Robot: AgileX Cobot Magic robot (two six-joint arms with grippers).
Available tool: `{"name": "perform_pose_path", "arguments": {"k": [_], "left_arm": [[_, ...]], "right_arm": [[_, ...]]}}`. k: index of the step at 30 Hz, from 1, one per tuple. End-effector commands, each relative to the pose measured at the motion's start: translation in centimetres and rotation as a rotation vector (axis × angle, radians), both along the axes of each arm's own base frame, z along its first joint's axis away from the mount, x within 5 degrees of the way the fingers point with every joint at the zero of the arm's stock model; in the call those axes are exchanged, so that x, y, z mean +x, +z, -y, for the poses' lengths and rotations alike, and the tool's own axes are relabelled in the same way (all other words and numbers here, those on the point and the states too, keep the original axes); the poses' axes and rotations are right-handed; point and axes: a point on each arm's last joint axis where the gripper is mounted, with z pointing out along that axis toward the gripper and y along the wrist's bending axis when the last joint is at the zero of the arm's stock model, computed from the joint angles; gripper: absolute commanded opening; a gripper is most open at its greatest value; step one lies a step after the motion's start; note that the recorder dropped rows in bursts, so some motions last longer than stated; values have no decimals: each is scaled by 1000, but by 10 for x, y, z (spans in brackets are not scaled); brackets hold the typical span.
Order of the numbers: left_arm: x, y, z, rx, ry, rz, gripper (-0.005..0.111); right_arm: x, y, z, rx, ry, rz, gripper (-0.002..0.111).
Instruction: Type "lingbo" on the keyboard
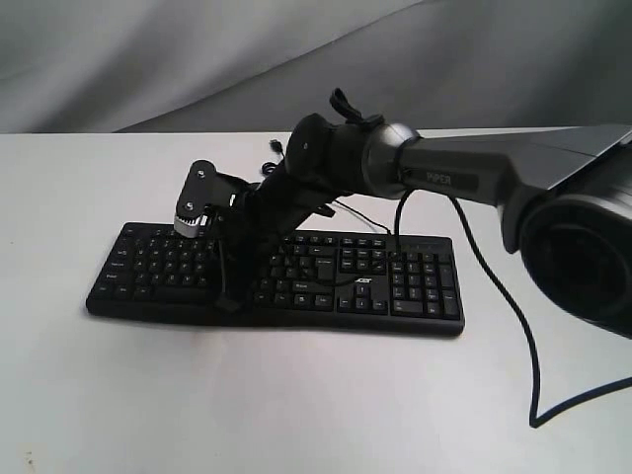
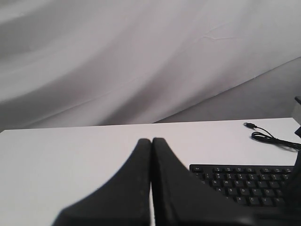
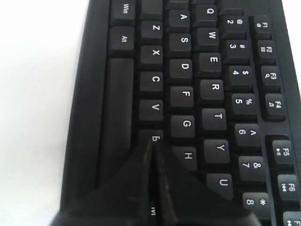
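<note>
The long black keyboard (image 1: 395, 286) with white legends lies across the white table; its left end shows in the left wrist view (image 2: 244, 186) and its letter rows fill the right wrist view (image 3: 188, 94). My right gripper (image 3: 153, 142) is shut, with its joined tips resting on the B key (image 3: 156, 136), between V and H. In the exterior view the right arm reaches across the keyboard's middle, gripper (image 1: 229, 301) pointing down at the front rows. My left gripper (image 2: 151, 140) is shut with nothing in it, held above bare table left of the keyboard.
The keyboard's thin USB cable (image 2: 270, 139) loops on the table behind it. A thicker black cable (image 1: 494, 296) hangs from the right arm to the table at the right. A grey cloth backdrop (image 1: 148, 59) stands behind the white table (image 1: 296, 405).
</note>
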Motion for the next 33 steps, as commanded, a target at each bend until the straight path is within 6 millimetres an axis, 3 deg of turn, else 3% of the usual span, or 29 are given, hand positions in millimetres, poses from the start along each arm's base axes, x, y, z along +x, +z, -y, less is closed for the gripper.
{"name": "perform_pose_path", "arguments": {"k": [1,3,11,28,33], "left_arm": [[0,-1,0,0,-8,9,1],[0,-1,0,0,-8,9,1],[0,-1,0,0,-8,9,1],[0,-1,0,0,-8,9,1],[0,-1,0,0,-8,9,1]], "right_arm": [[1,-14,0,-13,-7,-10,0],[1,-14,0,-20,-1,-6,0],[5,17,-2,41,-39,53,0],[10,18,-6,111,-78,87,0],[15,20,-16,114,-89,46,0]]}}
